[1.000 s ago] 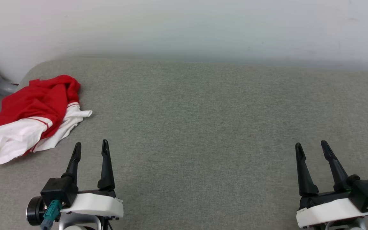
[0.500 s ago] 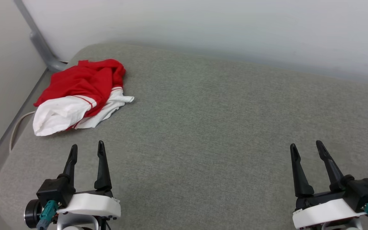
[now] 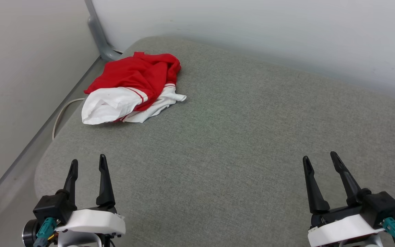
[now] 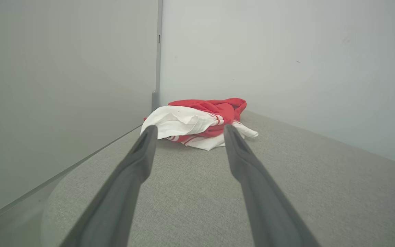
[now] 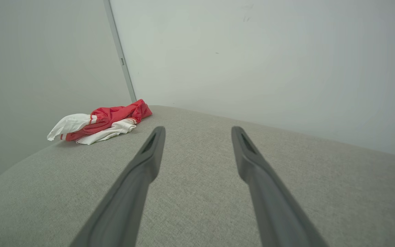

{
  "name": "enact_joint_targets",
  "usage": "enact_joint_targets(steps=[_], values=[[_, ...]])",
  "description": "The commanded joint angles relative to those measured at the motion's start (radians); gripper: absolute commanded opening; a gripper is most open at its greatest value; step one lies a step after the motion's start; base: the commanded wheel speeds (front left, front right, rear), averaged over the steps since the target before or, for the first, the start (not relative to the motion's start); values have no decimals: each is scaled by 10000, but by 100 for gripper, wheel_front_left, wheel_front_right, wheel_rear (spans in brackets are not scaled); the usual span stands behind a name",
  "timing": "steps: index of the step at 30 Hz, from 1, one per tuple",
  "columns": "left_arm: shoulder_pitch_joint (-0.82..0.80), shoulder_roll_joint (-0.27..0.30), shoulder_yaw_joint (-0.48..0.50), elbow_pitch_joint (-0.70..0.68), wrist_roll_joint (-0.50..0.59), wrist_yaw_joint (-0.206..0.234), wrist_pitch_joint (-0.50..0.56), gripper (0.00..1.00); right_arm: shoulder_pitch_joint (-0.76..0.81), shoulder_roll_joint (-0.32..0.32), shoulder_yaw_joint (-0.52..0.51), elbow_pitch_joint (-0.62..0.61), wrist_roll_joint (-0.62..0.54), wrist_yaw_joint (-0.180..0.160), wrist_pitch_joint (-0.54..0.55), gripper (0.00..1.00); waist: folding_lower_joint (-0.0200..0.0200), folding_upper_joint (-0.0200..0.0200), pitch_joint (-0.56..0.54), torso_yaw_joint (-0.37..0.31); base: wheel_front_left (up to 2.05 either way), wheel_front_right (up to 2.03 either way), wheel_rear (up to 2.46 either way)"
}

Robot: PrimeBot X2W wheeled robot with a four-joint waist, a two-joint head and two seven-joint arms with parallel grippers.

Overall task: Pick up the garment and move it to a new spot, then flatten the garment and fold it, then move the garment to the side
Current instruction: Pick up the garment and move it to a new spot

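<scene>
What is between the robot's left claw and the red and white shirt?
Just bare grey cushion lies between the left gripper and the garment, seen in the head view.

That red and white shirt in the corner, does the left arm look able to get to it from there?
Probably yes. The shirt lies straight ahead of the open left tool, with grey cushion between them and nothing in the way. The arm would have to stretch forward.
</scene>
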Motion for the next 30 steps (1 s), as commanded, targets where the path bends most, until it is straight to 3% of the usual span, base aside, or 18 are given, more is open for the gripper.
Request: enact_joint_targets(steps=[1, 15, 24, 30], values=[[80, 13, 45, 13, -41, 3, -28, 100, -57, 13, 32, 3, -49, -7, -21, 100, 0, -1, 0, 138, 0, 0, 0], [-60, 13, 182, 149, -88, -105, -28, 100, -112, 13, 191, -50, -158, -7, -21, 100, 0, -1, 114, 297, 0, 0, 0], [-2072, 44, 926, 381, 591, -1059, -28, 100, -500, 13, 253, -188, -627, -7, -21, 100, 0, -1, 841, -105, 0, 0, 0], [-4136, 540, 1451, 925, 619, -1514, -26, 100, -962, -117, 254, -441, -990, -7, -21, 100, 0, -1, 1668, -598, 0, 0, 0]])
